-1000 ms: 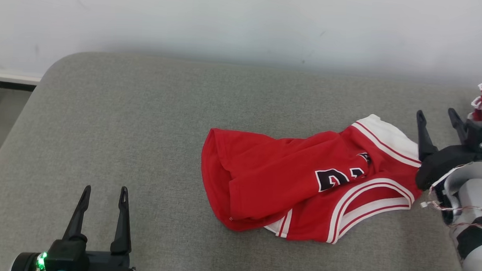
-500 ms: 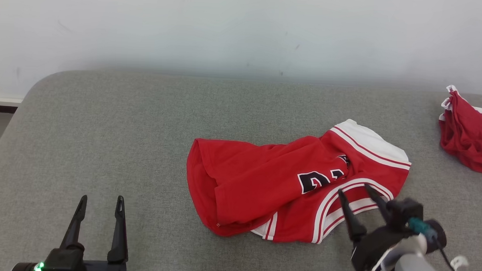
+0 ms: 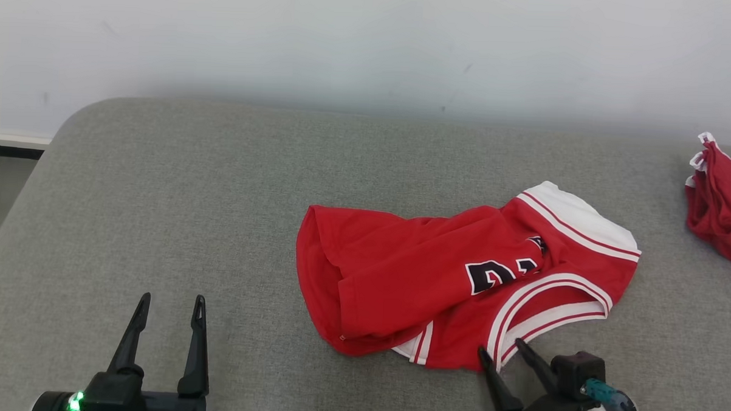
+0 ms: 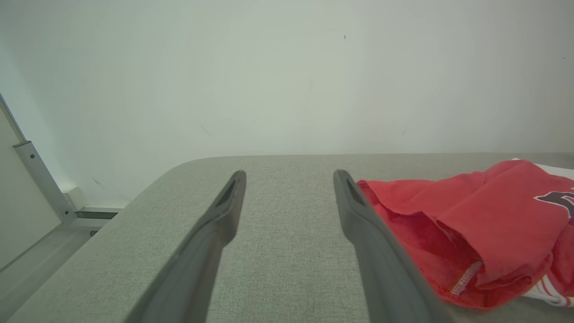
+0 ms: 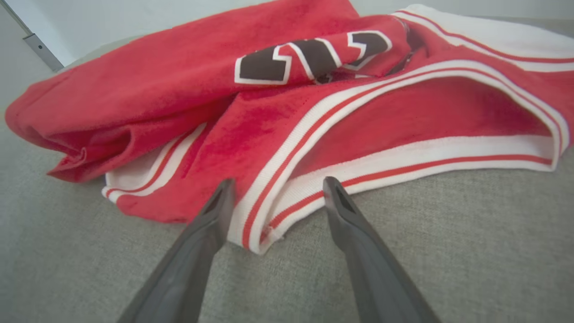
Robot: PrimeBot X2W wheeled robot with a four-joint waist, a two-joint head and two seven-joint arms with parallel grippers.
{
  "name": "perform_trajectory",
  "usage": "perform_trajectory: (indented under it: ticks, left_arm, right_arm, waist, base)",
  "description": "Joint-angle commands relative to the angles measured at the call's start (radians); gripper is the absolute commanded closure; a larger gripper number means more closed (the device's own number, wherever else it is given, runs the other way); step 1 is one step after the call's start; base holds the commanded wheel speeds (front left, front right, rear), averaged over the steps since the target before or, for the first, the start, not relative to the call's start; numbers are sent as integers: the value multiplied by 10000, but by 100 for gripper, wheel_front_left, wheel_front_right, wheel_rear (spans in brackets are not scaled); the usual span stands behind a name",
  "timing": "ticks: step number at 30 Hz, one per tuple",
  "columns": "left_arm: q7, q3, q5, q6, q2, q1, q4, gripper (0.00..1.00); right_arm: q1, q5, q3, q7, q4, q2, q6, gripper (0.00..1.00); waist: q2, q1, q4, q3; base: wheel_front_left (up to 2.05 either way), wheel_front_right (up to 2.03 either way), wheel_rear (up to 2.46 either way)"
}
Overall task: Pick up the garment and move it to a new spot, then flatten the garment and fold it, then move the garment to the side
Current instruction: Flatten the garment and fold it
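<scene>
Low, right pincer (image 3: 500, 346) agape by garment (image 3: 412, 274).

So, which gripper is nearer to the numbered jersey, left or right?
Right. The right gripper stands open at the near striped edge of the jersey, a finger on either side. The left gripper is open over the grey cushion, apart from the jersey's left end.

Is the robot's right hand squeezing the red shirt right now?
No, the right fingers stand spread wide apart at the red shirt's striped edge, not pinched shut on it.
</scene>
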Motion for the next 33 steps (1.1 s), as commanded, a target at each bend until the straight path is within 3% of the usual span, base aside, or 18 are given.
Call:
perform_trajectory:
  ticks: [1, 2, 3, 4, 8, 14, 22, 29, 30, 31, 32, 33]
  left_arm:
    - [-30, 2, -41, -45, -15, -134, 56, 0]
    - [-30, 5, -53, -49, -18, -145, 88, 0]
    - [-30, 2, -60, -53, -22, -156, 111, 0]
    - [-30, 2, -70, -57, -25, -166, 121, 0]
    - [-30, 57, -112, -25, -36, -113, 147, 0]
    - [-30, 88, -158, -27, -46, 8, 187, 0]
    - [-30, 97, -199, -21, -55, 133, 136, 0]
    - [-30, 52, -234, -24, -58, 157, 137, 0]
    - [-30, 70, -238, -26, -60, 168, 144, 0]
    - [-30, 85, -236, -28, -61, 181, 158, 0]
    - [-30, 82, -225, -29, -62, 201, 158, 0]
    - [-30, 78, -212, -26, -61, 224, 152, 0]
  right_arm:
    - [120, 84, 60, 33, 28, 148, -27, 0]
    - [173, 131, 112, 85, 51, 221, -27, 29]
    - [206, 155, 142, 101, 62, 284, -27, 76]
    - [225, 192, 159, 143, 108, 310, -27, 100]
    - [238, 298, 67, 28, 183, 309, -27, 100]
    - [615, 332, -646, -270, -232, -195, -28, 100]
    - [2201, 144, -1921, 279, -2503, -1070, -28, 100]
    - [3635, -105, -3550, 1297, -3981, -1213, -27, 100]
    - [3760, -176, -3676, 1463, -4085, -1158, -27, 75]
    - [3829, -208, -3765, 1514, -4243, -1079, -27, 13]
    - [3867, -249, -3862, 1544, -4408, -993, -28, 0]
    - [3922, -302, -3917, 1579, -4554, -937, -27, 0]
  waist:
    - [-1, 1, 81, 12]
    - [-1, 1, 90, 4]
    - [-1, 1, 86, 7]
    - [-1, 1, 73, 7]
    - [-1, 1, -67, -18]
    - [-1, 1, -258, -126]
    - [-1, 1, -534, -229]
    - [-1, 1, -575, -304]
    - [-1, 1, -582, -316]
    - [-1, 1, -586, -327]
    - [-1, 1, -588, -339]
    - [-1, 1, -591, -347]
  base:
    - [0, 0, 0]
    - [0, 0, 0]
    - [0, 0, 0]
    - [0, 0, 0]
    - [0, 0, 0]
    - [0, 0, 0]
    - [0, 0, 0]
    - [0, 0, 0]
    - [0, 0, 0]
    - [0, 0, 0]
    - [0, 0, 0]
    - [0, 0, 0]
